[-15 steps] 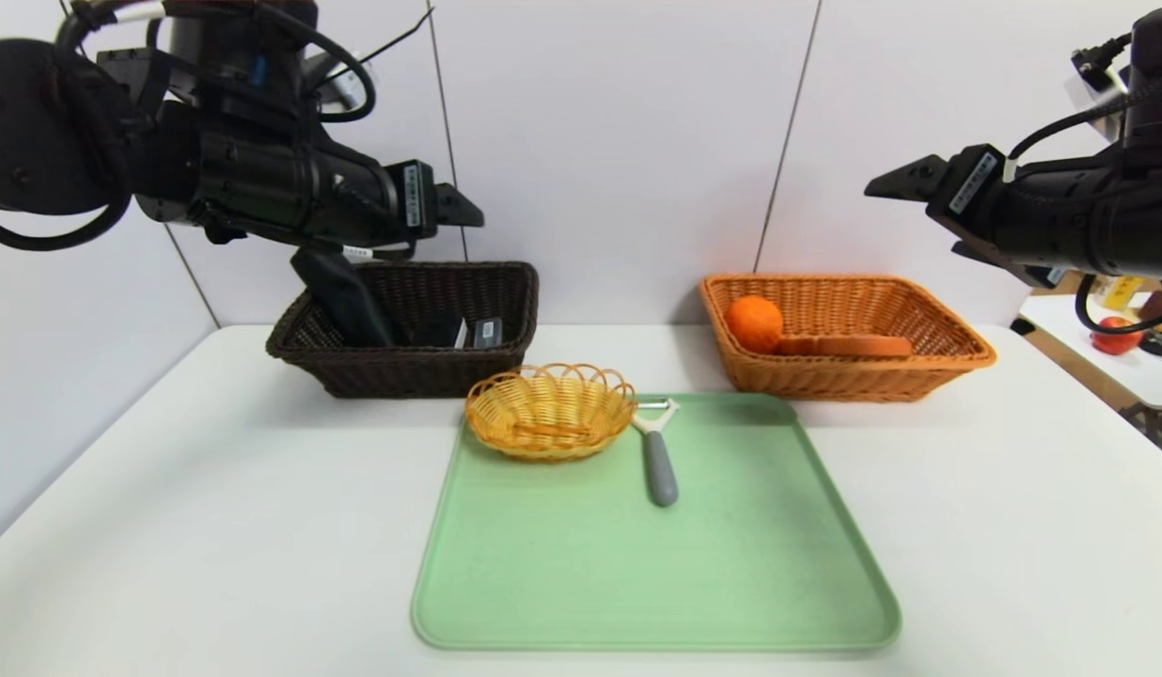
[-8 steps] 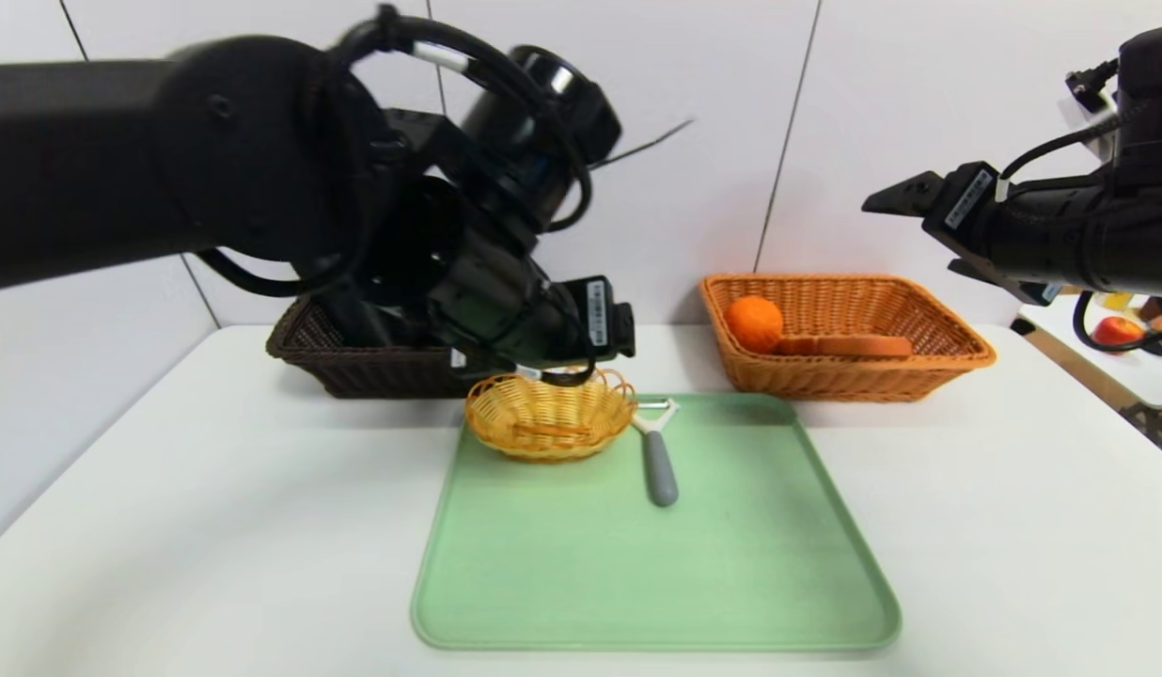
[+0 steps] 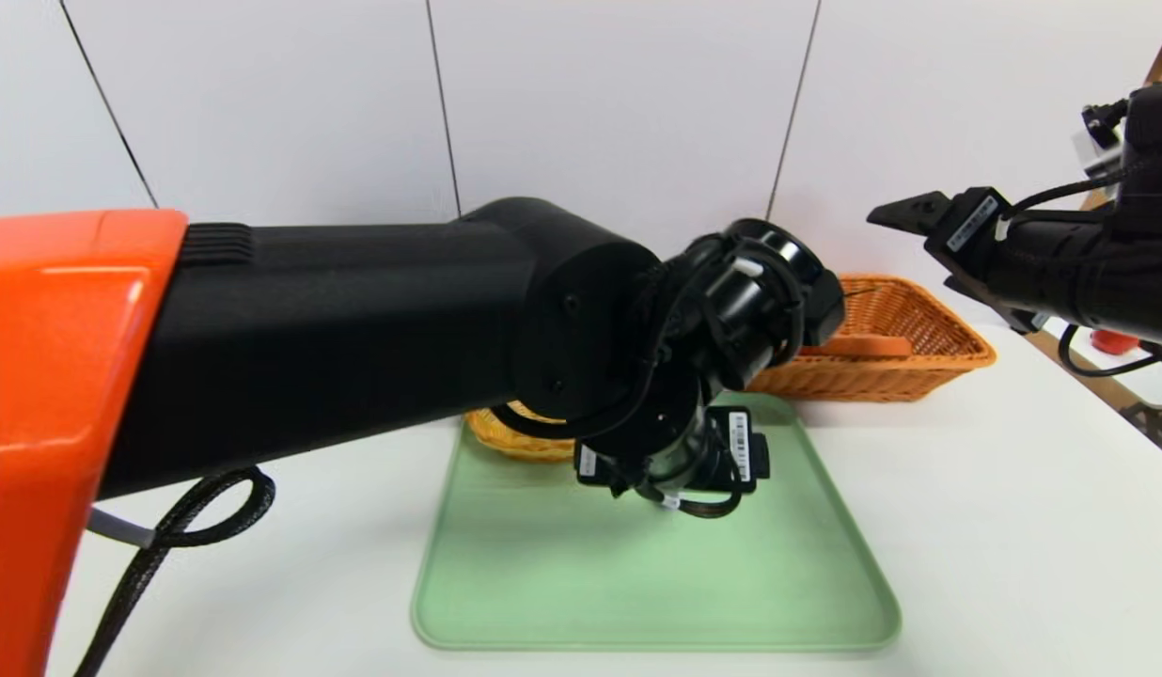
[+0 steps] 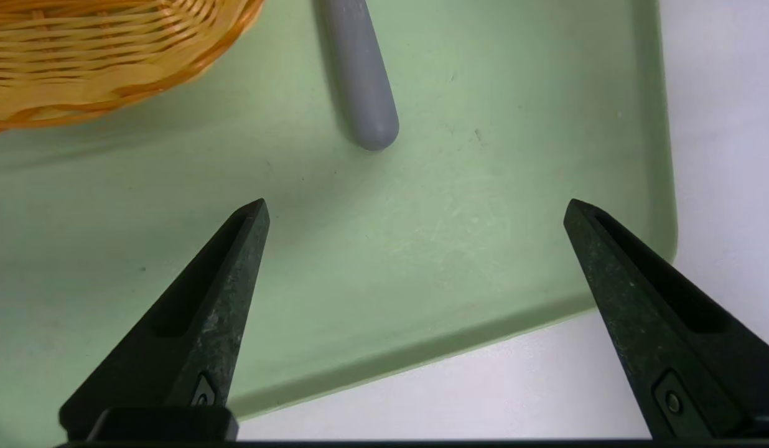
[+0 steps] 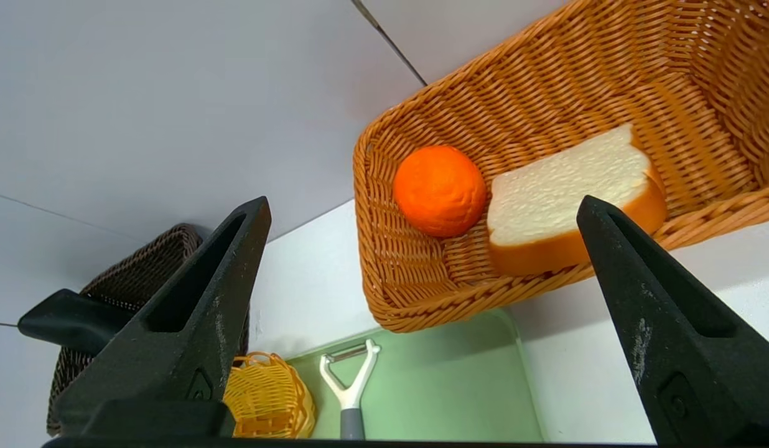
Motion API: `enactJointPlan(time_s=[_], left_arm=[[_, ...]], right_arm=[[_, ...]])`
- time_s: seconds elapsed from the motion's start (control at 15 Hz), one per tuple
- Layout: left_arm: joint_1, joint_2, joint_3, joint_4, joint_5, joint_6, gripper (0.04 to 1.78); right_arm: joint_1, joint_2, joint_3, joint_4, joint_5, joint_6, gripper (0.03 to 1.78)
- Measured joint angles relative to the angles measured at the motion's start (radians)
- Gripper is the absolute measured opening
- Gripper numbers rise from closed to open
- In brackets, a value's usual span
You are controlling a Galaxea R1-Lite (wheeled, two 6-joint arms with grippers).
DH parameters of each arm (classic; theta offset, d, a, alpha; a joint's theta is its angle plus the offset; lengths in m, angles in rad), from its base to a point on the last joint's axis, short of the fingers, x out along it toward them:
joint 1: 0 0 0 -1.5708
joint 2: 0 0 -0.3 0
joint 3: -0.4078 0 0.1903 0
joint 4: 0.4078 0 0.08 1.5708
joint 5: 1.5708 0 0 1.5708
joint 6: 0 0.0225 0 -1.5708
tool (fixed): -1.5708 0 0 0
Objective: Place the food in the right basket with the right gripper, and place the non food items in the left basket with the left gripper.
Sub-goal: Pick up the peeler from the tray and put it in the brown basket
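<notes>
Left gripper (image 4: 415, 205) fingers spread above green tray (image 4: 484, 249) near peeler (image 4: 359, 93), right gripper (image 5: 422, 211) fingers spread over right basket (image 5: 546, 93).

White table (image 3: 1013, 527) w/ tray (image 3: 562, 602), baskets (image 3: 929, 362)

Left basket (image 5: 173, 249) — mostly hidden; peeler (image 4: 359, 81) cropped.

A lab-style test bench: a bare white table (image 3: 966, 527) against plain white wall panels (image 3: 619, 113), with a green tray (image 3: 656, 583) and wicker baskets (image 3: 905, 362) laid out as props.
</notes>
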Motion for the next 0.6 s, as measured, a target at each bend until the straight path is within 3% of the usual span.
enactJointPlan(time_s=[0.2,0.6], left_arm=[[-0.01,0.04,-0.001,-0.066,0.061,0.001,1.68],[-0.011,0.103,-0.005,-0.121,0.073,-0.01,1.69]], right_arm=[[-0.004,-0.026,0.038,-0.007,0.0,0.0,1.7],[-0.014,-0.055,0.059,-0.007,0.012,0.0,1.7]])
